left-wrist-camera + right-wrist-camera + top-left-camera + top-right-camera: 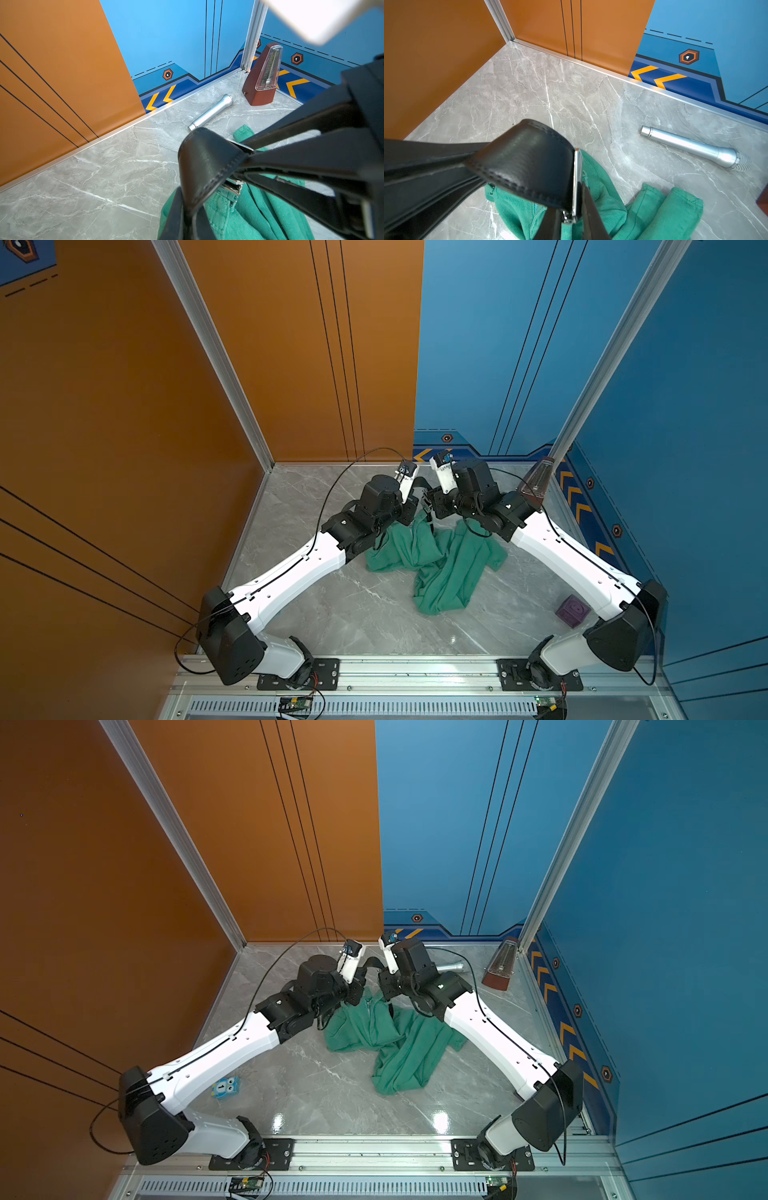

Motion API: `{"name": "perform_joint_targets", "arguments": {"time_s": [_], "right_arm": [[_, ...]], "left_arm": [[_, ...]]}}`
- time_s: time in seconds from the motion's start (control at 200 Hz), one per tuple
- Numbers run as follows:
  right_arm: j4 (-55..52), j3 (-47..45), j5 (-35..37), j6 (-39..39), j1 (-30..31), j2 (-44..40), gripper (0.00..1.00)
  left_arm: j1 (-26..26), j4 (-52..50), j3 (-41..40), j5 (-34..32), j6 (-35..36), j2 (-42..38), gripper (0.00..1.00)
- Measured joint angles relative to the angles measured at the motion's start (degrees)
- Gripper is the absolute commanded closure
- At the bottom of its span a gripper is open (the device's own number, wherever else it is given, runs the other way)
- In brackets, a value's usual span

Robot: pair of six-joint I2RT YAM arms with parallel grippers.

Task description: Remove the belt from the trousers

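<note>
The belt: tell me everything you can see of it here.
The belt is a black leather-look strap with stitched edges and a silvery buckle. It arches in a raised loop above the trousers, between the two arms in both top views. The jaws of the left gripper and the right gripper are shut on it.

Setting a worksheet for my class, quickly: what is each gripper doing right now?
Left gripper: closed, holding the belt by its strap.
Right gripper: closed on the belt at its buckle.
</note>
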Motion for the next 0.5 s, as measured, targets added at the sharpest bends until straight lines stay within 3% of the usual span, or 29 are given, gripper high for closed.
{"name": "perform_joint_targets", "arguments": {"time_s": [0.12,0.2,0.345,0.5], "right_arm": [[0.57,-0.15,-1.68,0.42,-0.26,0.0,0.74],[0.39,-0.2,-1.99,0.94,-0.35,0.0,0.74],[0.39,-0.2,-2.19,1.86,-0.48,0.02,0.84],[0.35,-0.2,-2.29,2.19,-0.48,0.0,0.73]], "left_arm": [[0.35,-0.44,0.0,1.03,0.04,-0.35,1.0],[0.52,-0.48,0.0,1.09,0.04,-0.72,1.0],[0.61,-0.48,0.0,1.46,0.04,-0.85,1.0],[0.61,-0.48,-0.02,1.49,0.04,-0.85,1.0]]}}
